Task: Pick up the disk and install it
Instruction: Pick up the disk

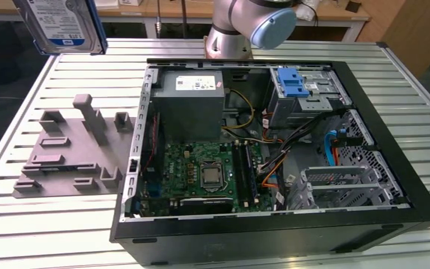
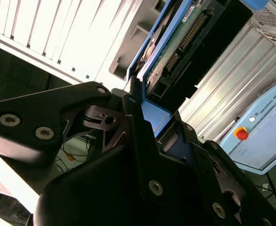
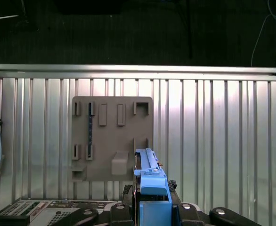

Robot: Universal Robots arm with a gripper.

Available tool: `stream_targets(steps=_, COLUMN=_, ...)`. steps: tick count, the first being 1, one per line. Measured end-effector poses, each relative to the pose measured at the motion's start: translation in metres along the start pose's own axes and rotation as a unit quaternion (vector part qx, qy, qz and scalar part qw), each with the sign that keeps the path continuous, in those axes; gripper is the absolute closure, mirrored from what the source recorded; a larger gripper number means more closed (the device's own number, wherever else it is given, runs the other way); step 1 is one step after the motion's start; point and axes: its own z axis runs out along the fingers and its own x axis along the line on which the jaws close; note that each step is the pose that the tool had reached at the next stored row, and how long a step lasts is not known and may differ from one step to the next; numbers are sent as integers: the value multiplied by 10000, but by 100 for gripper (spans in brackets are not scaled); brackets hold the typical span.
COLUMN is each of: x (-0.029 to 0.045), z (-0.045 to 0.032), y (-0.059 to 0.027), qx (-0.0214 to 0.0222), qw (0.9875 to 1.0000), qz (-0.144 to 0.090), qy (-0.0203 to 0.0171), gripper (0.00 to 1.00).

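Note:
The disk (image 1: 60,25), a silver hard drive with a white-and-blue label and a blue rail frame, hangs high in the air at the exterior view's upper left, above the far left corner of the table. In the second wrist view my gripper (image 2: 145,101) is shut on the disk (image 2: 175,44) at its blue rail, with the green circuit-board side showing. In the first wrist view the disk (image 3: 150,176) is seen edge-on between the black fingers, over the grey fixture plate (image 3: 112,136).
The open computer case (image 1: 275,227) lies on the slatted metal table (image 1: 51,235), with a grey power-supply box (image 1: 188,106), a motherboard (image 1: 208,168), a blue latch on a metal cage (image 1: 293,87) and a drive cage (image 1: 342,182). The grey fixture plate (image 1: 65,151) lies left of it. The arm base (image 1: 237,28) stands behind.

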Motion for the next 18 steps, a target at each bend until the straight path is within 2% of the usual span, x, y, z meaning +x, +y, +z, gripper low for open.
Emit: stream_targets(steps=18, x=-1, z=-3, y=-153, qx=0, qw=10000, qz=0, qy=0, gripper=64)
